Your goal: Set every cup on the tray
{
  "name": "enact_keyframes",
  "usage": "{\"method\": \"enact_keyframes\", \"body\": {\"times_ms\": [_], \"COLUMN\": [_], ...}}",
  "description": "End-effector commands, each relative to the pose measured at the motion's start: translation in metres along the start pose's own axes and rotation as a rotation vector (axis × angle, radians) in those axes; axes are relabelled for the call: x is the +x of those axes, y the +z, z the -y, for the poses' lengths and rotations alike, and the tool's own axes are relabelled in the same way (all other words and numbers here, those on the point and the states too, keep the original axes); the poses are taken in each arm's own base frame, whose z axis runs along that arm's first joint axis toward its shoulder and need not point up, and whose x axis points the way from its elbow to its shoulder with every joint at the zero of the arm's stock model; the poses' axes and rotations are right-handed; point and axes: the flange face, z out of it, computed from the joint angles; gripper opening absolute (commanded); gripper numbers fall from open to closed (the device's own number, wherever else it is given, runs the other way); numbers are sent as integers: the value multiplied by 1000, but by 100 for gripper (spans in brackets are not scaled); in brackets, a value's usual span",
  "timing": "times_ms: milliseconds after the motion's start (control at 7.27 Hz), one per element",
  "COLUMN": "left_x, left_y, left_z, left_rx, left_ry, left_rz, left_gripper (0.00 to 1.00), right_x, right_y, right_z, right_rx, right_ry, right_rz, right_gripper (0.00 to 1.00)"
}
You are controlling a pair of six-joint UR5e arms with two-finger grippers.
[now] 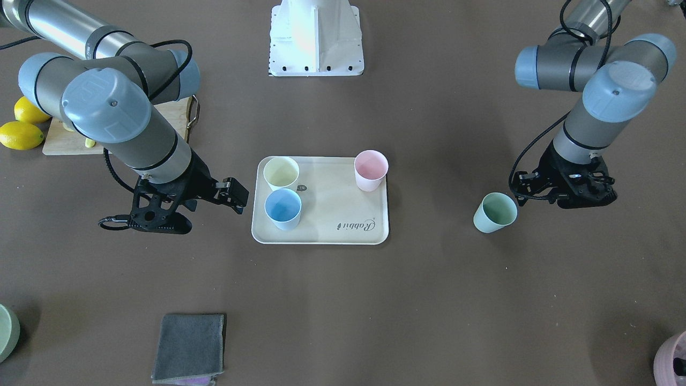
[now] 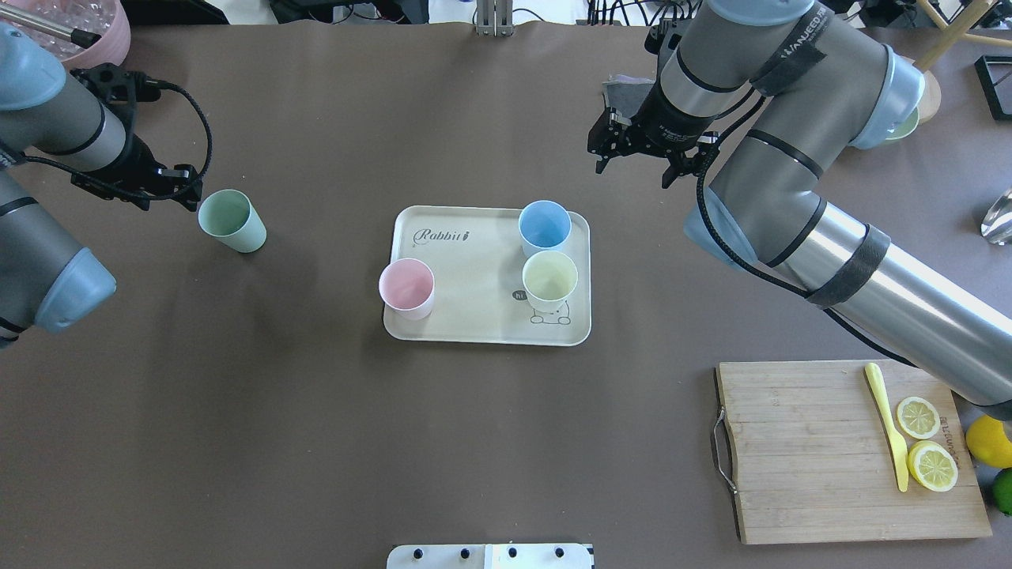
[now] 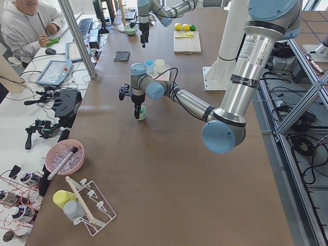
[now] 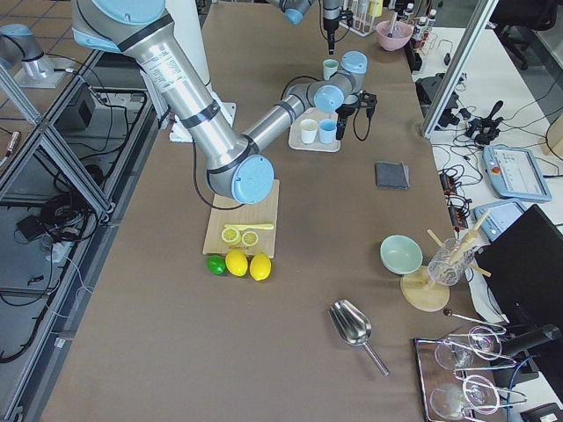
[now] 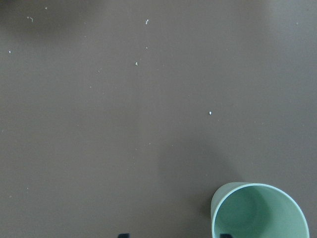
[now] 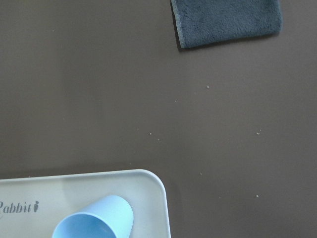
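Note:
The cream tray [image 2: 474,269] lies mid-table, also in the front view [image 1: 332,220]. On it stand the pale yellow cup [image 2: 550,279], the light blue cup [image 2: 544,226] and the pink cup [image 2: 406,287]. The mint green cup [image 2: 231,220] stands upright on the bare table to the tray's left, and also shows in the front view [image 1: 494,213]. My left gripper [image 2: 178,190] is open and empty just beside the mint cup [image 5: 260,210], not around it. My right gripper [image 2: 632,162] looks open and empty, above the table beyond the tray's far right corner, near the blue cup [image 6: 94,223].
A bamboo cutting board [image 2: 846,450] with lemon slices and a yellow knife lies at the near right. A grey cloth [image 1: 188,347] lies at the far side. A mauve pot [image 2: 79,24] stands at the far left, and a pale green bowl [image 1: 6,331] at the far right.

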Motion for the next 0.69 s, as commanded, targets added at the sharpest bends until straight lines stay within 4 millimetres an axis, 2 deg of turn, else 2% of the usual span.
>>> {"method": "enact_keyframes", "body": {"times_ms": [0, 275, 550], "left_x": [16, 11, 12], "left_y": [7, 17, 23], "left_z": [-7, -9, -5], "left_rx": [-15, -19, -15], "left_ry": [-8, -8, -5], "left_rz": [-9, 1, -7], "left_gripper": [64, 55, 55], "right_x": [4, 16, 16], "right_y": [2, 7, 7], "right_z": [1, 2, 1], "right_rx": [1, 0, 0], "right_ry": [2, -10, -12], "right_rz": [-6, -17, -17], "right_gripper": [100, 100, 100]}}
